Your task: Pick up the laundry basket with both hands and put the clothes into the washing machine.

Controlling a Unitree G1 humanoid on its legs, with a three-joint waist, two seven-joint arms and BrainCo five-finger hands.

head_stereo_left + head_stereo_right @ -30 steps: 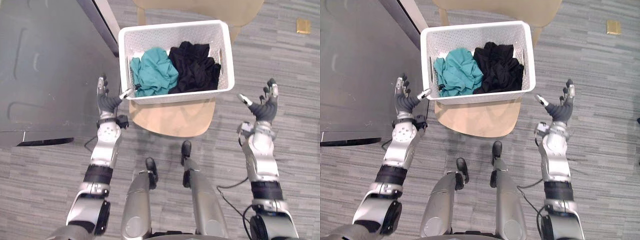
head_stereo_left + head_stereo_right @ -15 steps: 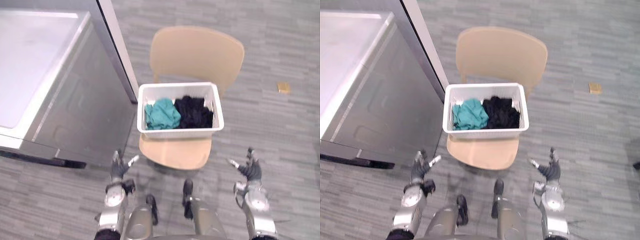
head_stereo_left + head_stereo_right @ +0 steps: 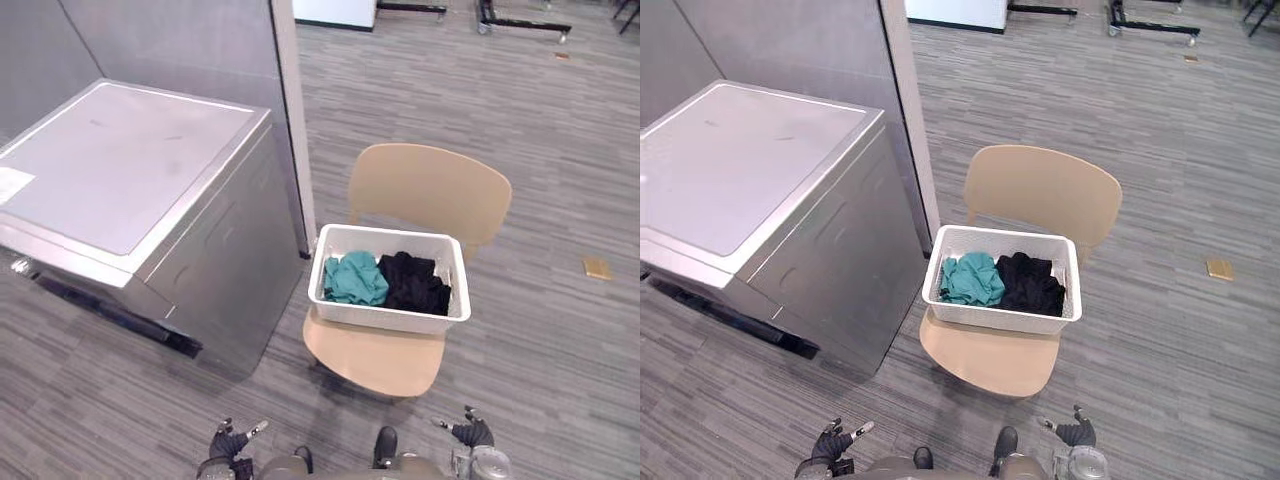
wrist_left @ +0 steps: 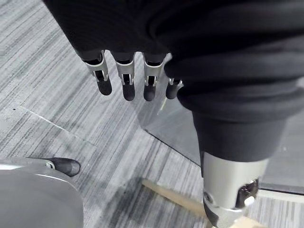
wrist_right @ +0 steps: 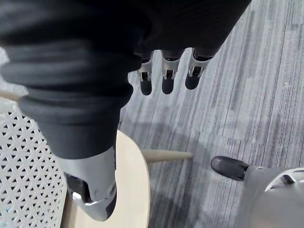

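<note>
The white sticker (image 3: pixel 13 185) on the washing machine (image 3: pixel 150 165) lid is looking too small to read. The left hand (image 3: pixel 228 442) and right hand (image 3: pixel 472 433) are both hanging wide open with straight fingers, gripping nothing. The laundry basket (image 3: pixel 385 318) is sitting on the chair (image 3: pixel 375 362) at 12 o'clock from the hands, holding teal clothes (image 3: pixel 352 280) and black clothes (image 3: pixel 412 284), with the washing machine at its 9 o'clock.

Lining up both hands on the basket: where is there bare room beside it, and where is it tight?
Open floor borders the right side of the laundry basket, and bare chair seat lies before it. The left side is tight: washing machine and wall panel stand close. The backrest blocks behind.
</note>
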